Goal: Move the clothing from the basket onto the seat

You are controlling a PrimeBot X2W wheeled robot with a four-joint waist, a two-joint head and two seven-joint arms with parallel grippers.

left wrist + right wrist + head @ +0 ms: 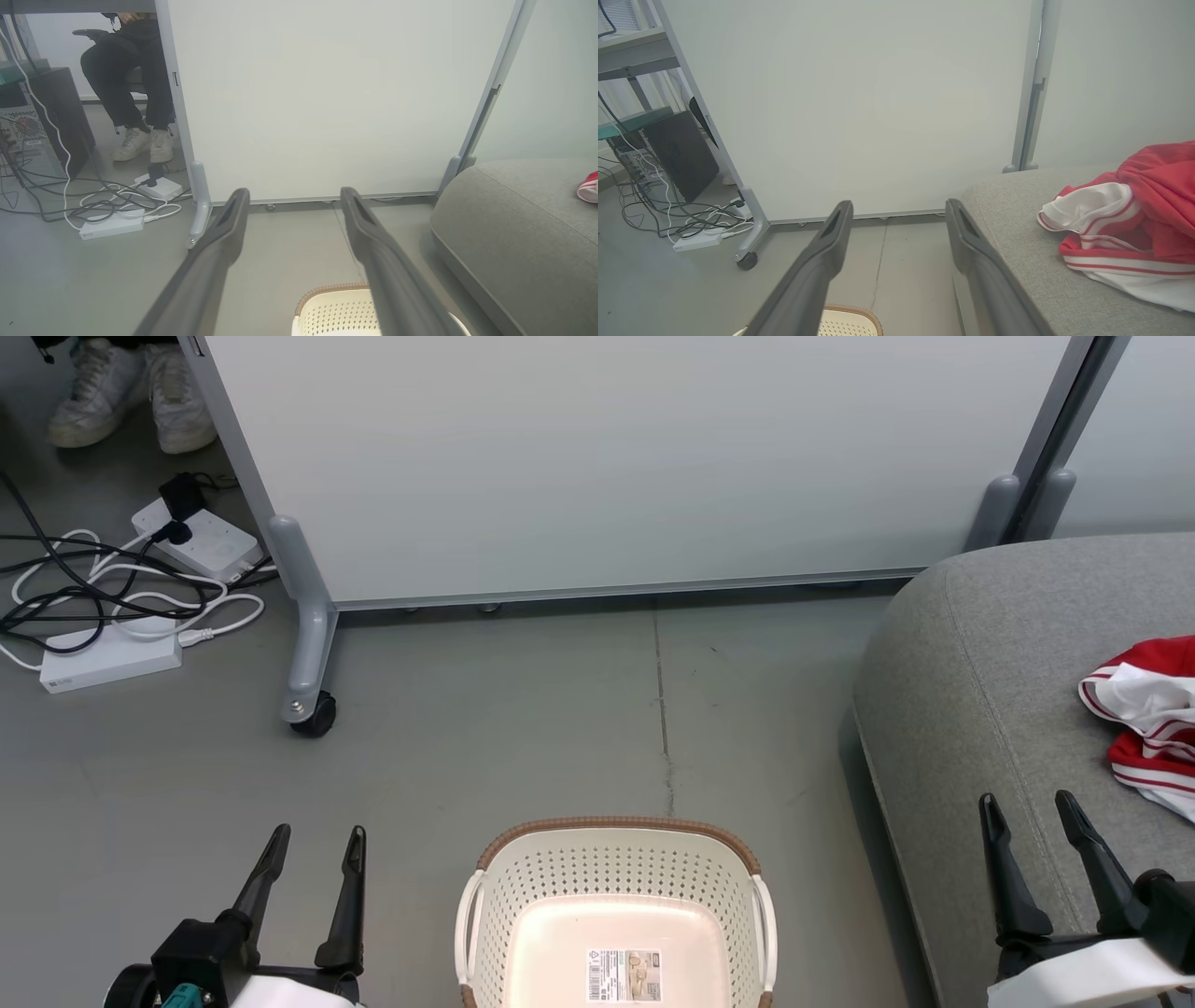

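The cream basket with a brown rim stands on the floor at the bottom centre, with only a label sticker on its bottom; its rim also peeks into the left wrist view and the right wrist view. Red and white clothing lies on the grey seat at the right, also the clothing on the seat. My left gripper hangs open left of the basket. My right gripper stands open over the seat's front, left of the clothing. Both hold nothing.
A white partition panel on a wheeled foot closes off the back. Power strips and tangled cables lie on the floor at the left. A seated person's white shoes rest behind them, near a computer tower.
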